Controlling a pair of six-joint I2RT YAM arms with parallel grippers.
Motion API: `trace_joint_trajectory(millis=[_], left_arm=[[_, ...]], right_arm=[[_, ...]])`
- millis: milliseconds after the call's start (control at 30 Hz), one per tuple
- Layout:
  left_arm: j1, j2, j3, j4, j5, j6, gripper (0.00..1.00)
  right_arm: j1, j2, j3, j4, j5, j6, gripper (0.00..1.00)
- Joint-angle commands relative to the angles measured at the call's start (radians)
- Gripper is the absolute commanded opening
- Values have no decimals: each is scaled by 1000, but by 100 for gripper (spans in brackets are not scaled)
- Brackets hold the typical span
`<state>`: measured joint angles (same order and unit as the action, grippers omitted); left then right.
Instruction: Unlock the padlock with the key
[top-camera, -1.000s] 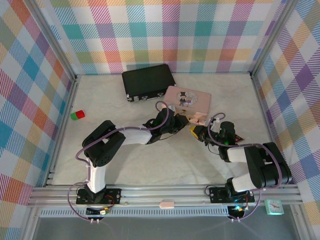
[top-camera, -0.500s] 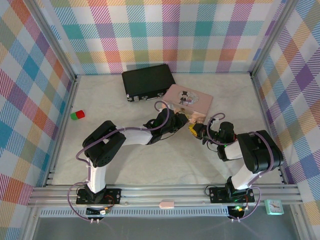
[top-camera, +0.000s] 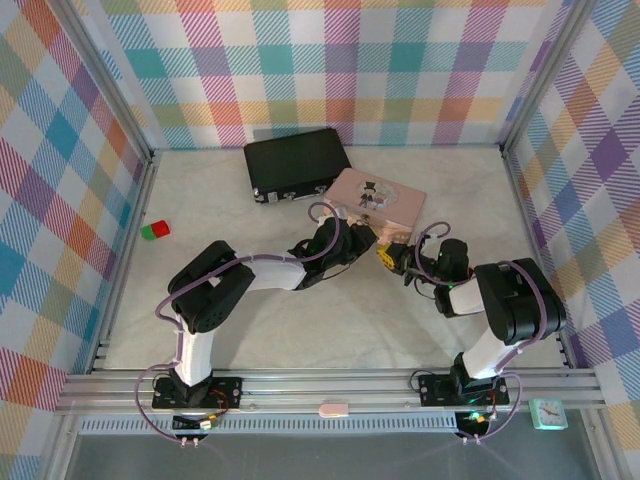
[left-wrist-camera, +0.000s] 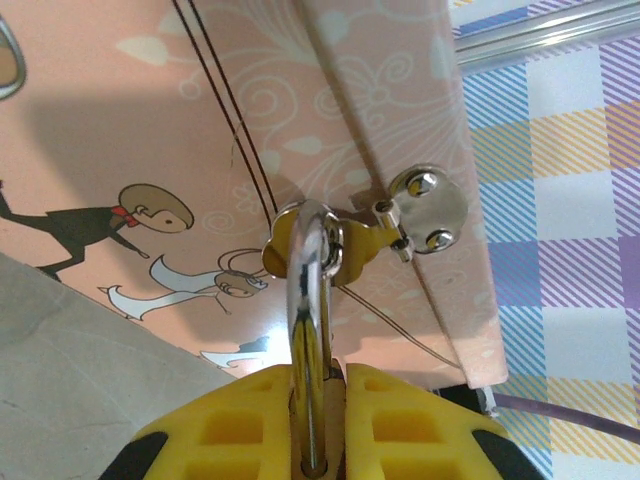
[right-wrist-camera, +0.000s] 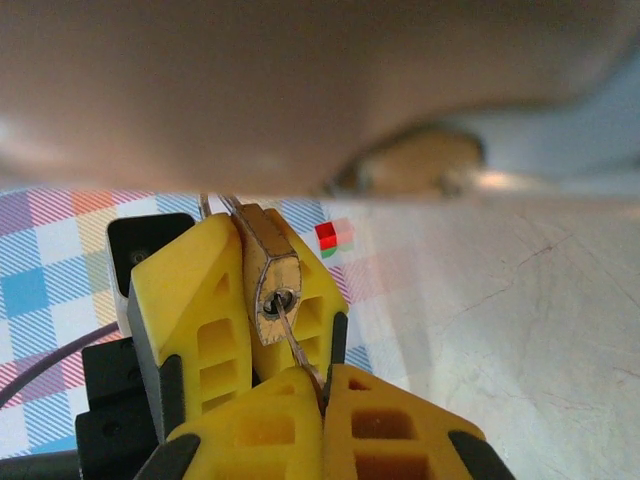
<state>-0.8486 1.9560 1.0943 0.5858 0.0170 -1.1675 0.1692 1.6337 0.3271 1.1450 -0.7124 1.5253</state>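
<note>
Our left gripper (left-wrist-camera: 318, 380) clamps the brass padlock (right-wrist-camera: 275, 290) by its body, the smooth, curved silver shackle sticking out. Our right gripper (right-wrist-camera: 322, 395) pinches the thin key (right-wrist-camera: 303, 358), which reaches the round keyhole.

Two black jointed arms, left arm (top-camera: 205, 290) and right arm (top-camera: 515, 305) each with white tubular links, lilac cables (top-camera: 268, 257) looping alongside, flat black bases (top-camera: 195, 392), left tool (left-wrist-camera: 318, 375) and right tool (right-wrist-camera: 325, 385) with bright yellow fingers (right-wrist-camera: 385, 425) moulded with rectangular recesses

Black case (top-camera: 297, 163) beside pink box (top-camera: 385, 203); red-green blocks (top-camera: 154, 231) far left.
</note>
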Motion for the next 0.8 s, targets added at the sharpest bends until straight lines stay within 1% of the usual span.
trace_joint_trajectory(millis=[0,100,267,400,467,533,667,767], left_arm=[[-61,6,0,93,172,-23,0],[-61,-6,-8,89,173,-21,0],[-58,-7,-4,102,182,-21,0],[-56,-6,-2,108,199,-23,0],[-55,-10,-6,106,192,-20,0],[-53,-11,-7,107,180,-16,0],[-54,9,-7,153,158,-13,0],[-49,28,2,176,166,-16,0]], right_arm=[[-7,-20,93,-48,1,-129,0],[-20,-38,117,-127,-4,-187,0],[-56,-25,132,-113,-33,-159,0],[-76,-20,170,-166,-88,-218,0],[-76,-25,170,-179,-84,-216,0],[-74,-27,156,-163,-72,-181,0],[-70,-25,92,-44,-15,-18,0],[-63,-24,77,10,-11,73,0]])
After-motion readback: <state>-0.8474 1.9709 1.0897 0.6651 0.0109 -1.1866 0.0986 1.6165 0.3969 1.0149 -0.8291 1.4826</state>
